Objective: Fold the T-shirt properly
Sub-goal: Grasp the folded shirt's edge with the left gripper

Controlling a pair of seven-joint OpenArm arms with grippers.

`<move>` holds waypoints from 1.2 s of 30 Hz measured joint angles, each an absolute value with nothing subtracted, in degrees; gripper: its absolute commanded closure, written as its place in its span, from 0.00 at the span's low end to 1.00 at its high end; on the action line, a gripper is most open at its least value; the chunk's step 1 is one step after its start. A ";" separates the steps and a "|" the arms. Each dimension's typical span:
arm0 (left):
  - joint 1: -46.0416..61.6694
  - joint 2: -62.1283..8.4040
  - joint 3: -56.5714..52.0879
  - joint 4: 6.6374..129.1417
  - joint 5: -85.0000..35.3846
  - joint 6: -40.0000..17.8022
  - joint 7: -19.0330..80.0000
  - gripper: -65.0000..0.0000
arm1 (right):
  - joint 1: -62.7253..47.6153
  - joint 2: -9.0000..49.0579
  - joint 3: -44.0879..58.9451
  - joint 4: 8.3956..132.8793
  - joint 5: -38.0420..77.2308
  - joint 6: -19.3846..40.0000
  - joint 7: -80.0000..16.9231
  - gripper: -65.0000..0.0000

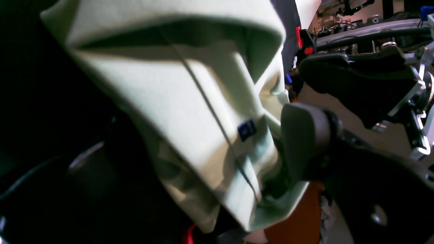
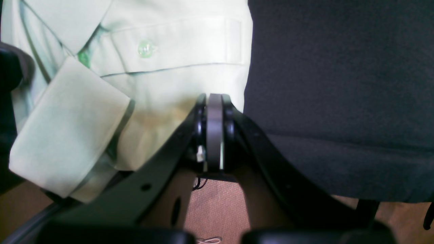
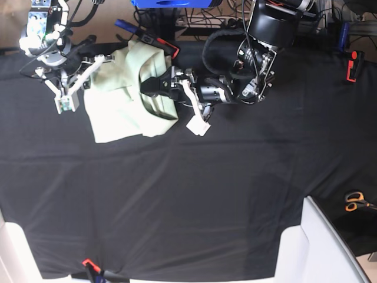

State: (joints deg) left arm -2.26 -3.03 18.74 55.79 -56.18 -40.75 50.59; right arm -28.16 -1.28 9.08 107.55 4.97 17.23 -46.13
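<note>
Base view: Shirt (image 3: pixel 126 97) sits folded at the cloth's (image 3: pixel 194 194) far corner. Left gripper (image 3: pixel 154 86) jaws apart over its edge; right gripper (image 2: pixel 214 101) pressed together, empty, beside the hem. Risk: left fingers snag fabric on retreat and undo the fold.

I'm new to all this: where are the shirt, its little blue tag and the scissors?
shirt (image 3: pixel 121 112), base view, lower front panel.
blue tag (image 1: pixel 247 129), left wrist view, tag's middle.
scissors (image 3: pixel 354 201), base view, orange handles.

A black cloth-covered table (image 3: pixel 188 194) fills the frame; orange-handled scissors (image 3: pixel 354 201) lie at lower right, cables (image 3: pixel 230 17) along the top.
</note>
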 measured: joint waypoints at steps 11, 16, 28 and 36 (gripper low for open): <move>-3.14 -2.98 18.74 55.37 -54.24 -39.64 50.59 0.93 | -28.14 -1.28 9.08 107.55 4.97 17.23 -46.11 1.00; -3.14 -2.90 18.63 55.37 -54.24 -39.64 50.59 1.00 | -28.14 -1.28 9.08 107.55 4.99 17.23 -46.11 1.00; -8.75 -3.05 18.59 55.64 -53.84 -39.31 58.28 1.00 | -28.77 -1.28 9.08 107.55 4.95 17.23 -46.19 1.00; -13.06 -3.03 18.74 55.57 -44.93 -35.94 64.12 1.00 | -28.64 -1.28 9.08 107.55 4.97 17.23 -46.13 1.00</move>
State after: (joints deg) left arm -13.06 -3.03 18.74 55.57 -44.93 -35.94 64.12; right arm -28.64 -1.28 9.08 107.55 4.97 17.23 -46.13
